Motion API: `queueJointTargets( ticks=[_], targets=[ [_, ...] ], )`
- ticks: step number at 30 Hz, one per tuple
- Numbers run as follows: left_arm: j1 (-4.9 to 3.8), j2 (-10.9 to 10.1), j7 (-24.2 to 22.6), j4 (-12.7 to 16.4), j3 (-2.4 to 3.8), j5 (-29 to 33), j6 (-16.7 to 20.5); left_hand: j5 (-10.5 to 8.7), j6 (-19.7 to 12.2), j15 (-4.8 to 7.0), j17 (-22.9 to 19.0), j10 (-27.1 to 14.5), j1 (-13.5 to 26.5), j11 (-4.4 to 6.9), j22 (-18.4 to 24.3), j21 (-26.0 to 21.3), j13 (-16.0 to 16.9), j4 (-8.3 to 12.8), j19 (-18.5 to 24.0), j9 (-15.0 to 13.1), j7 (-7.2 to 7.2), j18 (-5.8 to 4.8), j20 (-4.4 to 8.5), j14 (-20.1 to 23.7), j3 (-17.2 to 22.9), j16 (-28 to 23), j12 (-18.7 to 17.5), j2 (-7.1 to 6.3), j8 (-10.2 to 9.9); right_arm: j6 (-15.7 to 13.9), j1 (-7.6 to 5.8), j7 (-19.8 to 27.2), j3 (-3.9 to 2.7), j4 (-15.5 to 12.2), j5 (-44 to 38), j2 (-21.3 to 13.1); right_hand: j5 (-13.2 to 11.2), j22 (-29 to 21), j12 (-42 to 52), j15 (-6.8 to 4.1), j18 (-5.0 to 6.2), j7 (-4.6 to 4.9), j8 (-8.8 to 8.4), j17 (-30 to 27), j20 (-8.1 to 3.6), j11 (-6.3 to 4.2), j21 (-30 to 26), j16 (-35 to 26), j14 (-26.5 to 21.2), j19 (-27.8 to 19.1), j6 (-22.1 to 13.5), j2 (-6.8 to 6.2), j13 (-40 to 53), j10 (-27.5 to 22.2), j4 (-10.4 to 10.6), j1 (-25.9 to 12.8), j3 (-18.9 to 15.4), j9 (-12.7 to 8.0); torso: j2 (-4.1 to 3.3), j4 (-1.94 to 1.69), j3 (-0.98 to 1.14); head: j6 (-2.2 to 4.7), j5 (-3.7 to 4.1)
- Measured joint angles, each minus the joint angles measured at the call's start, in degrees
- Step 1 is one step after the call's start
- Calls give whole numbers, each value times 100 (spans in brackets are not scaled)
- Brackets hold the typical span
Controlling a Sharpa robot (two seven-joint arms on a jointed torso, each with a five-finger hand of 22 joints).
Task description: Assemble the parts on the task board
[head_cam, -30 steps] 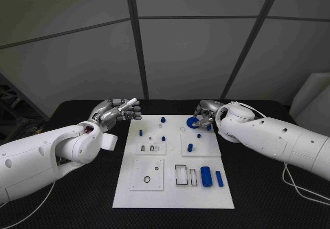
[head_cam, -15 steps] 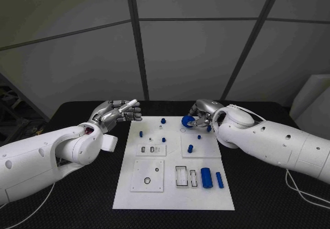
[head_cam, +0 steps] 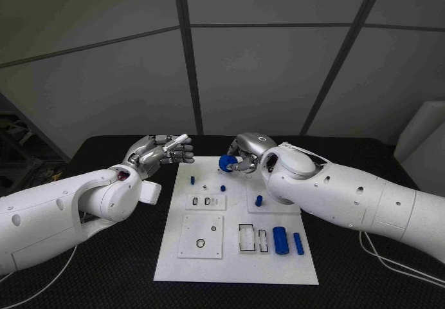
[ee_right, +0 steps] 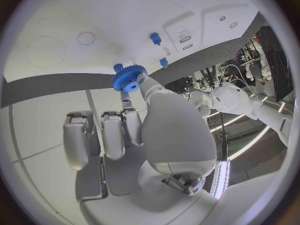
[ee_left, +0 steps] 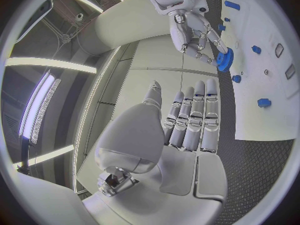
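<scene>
A blue toothed gear, white task board, black table, silver right robot hand.

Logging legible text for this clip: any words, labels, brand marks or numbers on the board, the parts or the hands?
None can be read.
Task board: only outlined recesses and rings, no lettering.
Blue gear held by the right hand: plain, no marking visible.
Left hand: no readable marking.

No text, label, brand or number can be read anywhere.
</scene>
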State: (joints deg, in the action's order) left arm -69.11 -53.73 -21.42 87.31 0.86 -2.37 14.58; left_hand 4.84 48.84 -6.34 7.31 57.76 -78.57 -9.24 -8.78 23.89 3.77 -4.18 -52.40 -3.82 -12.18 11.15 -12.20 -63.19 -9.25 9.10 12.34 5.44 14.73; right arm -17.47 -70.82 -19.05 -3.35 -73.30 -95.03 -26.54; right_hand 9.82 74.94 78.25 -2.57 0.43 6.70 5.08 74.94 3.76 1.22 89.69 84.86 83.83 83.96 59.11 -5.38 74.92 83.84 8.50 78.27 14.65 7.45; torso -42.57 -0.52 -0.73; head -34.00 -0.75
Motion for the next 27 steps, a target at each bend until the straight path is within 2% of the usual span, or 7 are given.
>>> queueJointTargets(
  ticks=[3,6,12,27],
  targets=[
    [0,19,1,-2,0,0,-1,0,0,0,0,0,0,0,0,0,0,0,0,0,0,0,0,0,0,0,0,0,0,-8,-1,-1,118,121,-89,129,0,0,0,0,0,0,-12,0,0,0,0,0,0,0,0,0,0,0,0,0,0,0,-4,-1,3,-9,-12],
    [0,34,2,-4,0,0,-3,0,0,0,0,0,0,0,0,0,0,0,0,0,0,0,0,0,0,0,1,0,0,-7,11,-2,186,253,-155,241,19,0,0,0,0,0,-19,0,0,0,0,0,0,0,0,-1,0,0,0,0,0,0,-4,-1,4,-21,-28],
    [-3,62,3,-12,0,0,-8,0,0,0,0,0,0,0,-1,0,0,0,0,0,0,0,0,0,0,0,1,0,0,0,13,5,229,364,-252,387,28,-1,0,-22,0,0,2,-1,0,0,0,0,22,0,0,-2,0,0,-13,-1,13,0,-7,2,13,-49,-48],
    [-8,87,7,-22,0,0,-20,0,0,0,0,0,0,0,-2,0,0,0,0,-1,0,0,0,0,0,0,1,0,0,-3,12,8,242,627,-385,611,61,-1,0,-21,0,-2,-21,-2,0,0,0,0,22,0,-2,-4,0,0,-29,-2,-2,0,3,13,13,-82,-94]
  ],
)
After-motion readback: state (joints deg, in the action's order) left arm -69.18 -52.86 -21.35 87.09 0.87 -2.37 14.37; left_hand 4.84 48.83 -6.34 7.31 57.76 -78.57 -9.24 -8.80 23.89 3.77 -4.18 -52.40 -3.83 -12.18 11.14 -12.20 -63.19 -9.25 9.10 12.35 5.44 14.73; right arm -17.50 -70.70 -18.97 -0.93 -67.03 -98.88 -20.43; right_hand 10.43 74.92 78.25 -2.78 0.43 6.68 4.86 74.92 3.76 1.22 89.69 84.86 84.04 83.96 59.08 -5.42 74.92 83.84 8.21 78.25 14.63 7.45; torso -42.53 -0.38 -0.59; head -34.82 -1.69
